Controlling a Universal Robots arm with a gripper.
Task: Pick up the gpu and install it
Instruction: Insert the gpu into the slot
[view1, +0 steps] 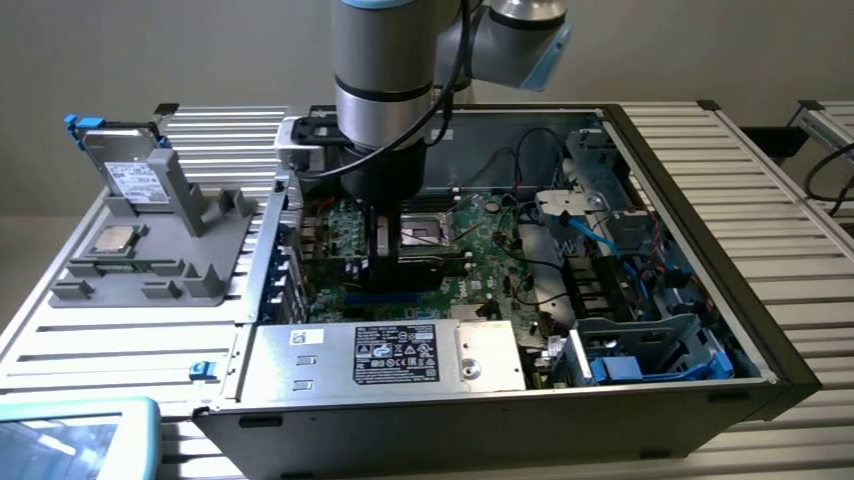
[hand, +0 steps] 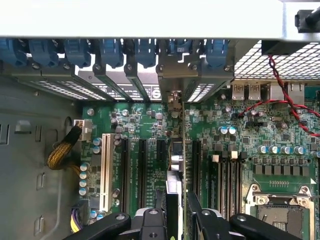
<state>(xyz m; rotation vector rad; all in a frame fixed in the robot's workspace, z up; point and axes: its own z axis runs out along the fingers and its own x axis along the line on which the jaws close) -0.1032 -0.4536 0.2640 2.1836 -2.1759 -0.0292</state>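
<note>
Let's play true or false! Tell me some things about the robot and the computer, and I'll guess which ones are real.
1. The gripper holds the card over the green board. True.
2. The computer case is closed up. False: its side is open.
3. The hard drive stands on the gray stand outside the case. True.
4. The small silver chip sits inside the computer. False: it lies on the gray stand.

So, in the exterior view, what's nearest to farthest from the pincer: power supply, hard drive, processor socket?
1. Processor socket, right beside the pincer.
2. Power supply, inside the case by its wall.
3. Hard drive, outside the case, exterior view's left.
</note>
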